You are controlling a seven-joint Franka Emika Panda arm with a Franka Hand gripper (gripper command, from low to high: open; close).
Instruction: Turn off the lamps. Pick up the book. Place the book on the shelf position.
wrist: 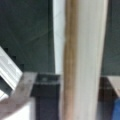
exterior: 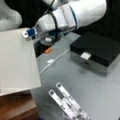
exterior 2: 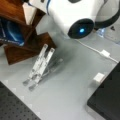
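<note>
In a front view the book [exterior: 17,60], a large flat white sheet, fills the left side. My gripper [exterior: 26,34] is shut on its upper right corner. Below the book's lower edge lies the shelf position [exterior: 15,107], a reddish-brown wooden block. Whether the book touches the block I cannot tell. In a front view the same block [exterior 2: 27,47] sits at the upper left, with a white strip of the book [exterior 2: 29,12] above it. The wrist view shows the book [wrist: 82,60] edge-on, running vertically through the middle. No lamps are in view.
A black-topped silver box [exterior: 97,50] stands at the right, seen also as a dark corner [exterior 2: 107,100]. A small silver rack [exterior: 67,102] [exterior 2: 41,65] stands near the block. A white cable with a plug [exterior: 50,61] [exterior 2: 105,53] crosses the grey table.
</note>
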